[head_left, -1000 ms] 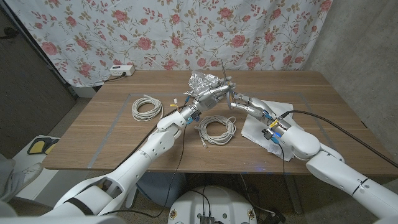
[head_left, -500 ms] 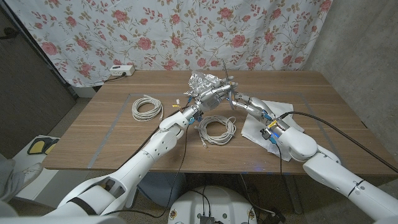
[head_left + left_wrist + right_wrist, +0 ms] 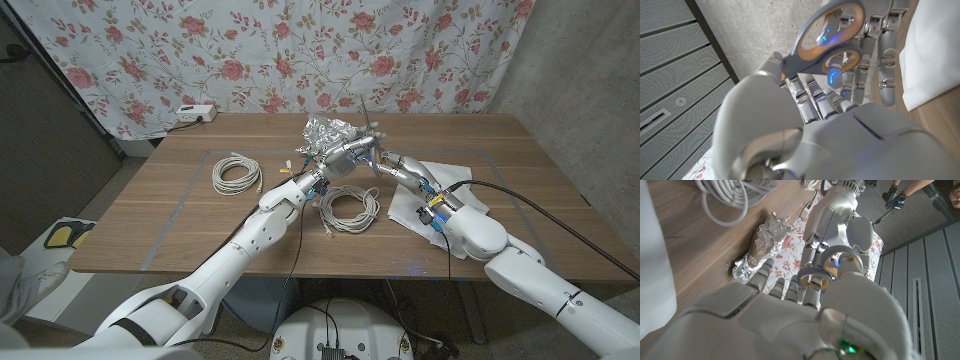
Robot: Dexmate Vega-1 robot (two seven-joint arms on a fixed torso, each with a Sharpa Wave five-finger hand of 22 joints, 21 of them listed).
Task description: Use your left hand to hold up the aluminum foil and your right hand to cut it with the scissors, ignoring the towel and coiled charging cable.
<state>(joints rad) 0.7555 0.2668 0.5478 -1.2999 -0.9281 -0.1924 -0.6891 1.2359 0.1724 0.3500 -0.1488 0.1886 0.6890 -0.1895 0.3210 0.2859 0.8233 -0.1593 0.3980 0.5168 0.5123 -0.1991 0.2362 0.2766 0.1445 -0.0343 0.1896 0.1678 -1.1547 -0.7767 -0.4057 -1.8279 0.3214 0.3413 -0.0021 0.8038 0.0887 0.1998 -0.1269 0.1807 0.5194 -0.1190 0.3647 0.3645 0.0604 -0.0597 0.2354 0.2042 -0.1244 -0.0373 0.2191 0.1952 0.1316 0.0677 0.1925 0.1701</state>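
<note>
The foil [image 3: 327, 130], a crumpled, shiny silver sheet bunched into an irregular lump, lies on the far middle of the wooden worktop [image 3: 160, 215], behind the left hand [image 3: 347, 152], whose fingers close on the scissors. In the right wrist view the foil [image 3: 756, 250] shows creased and ragged. The scissors [image 3: 369, 128] have grey loop handles lined in yellow, and the right hand [image 3: 392, 164] grips them through the loops [image 3: 832, 35]; their thin blades rise steeply up and away from the hand, just right of the foil. A white cloth towel [image 3: 432, 195] lies flat under the right arm, on the right. A coiled white cable [image 3: 349, 207] lies near the middle, and another coil [image 3: 236, 173] lies further left.
</note>
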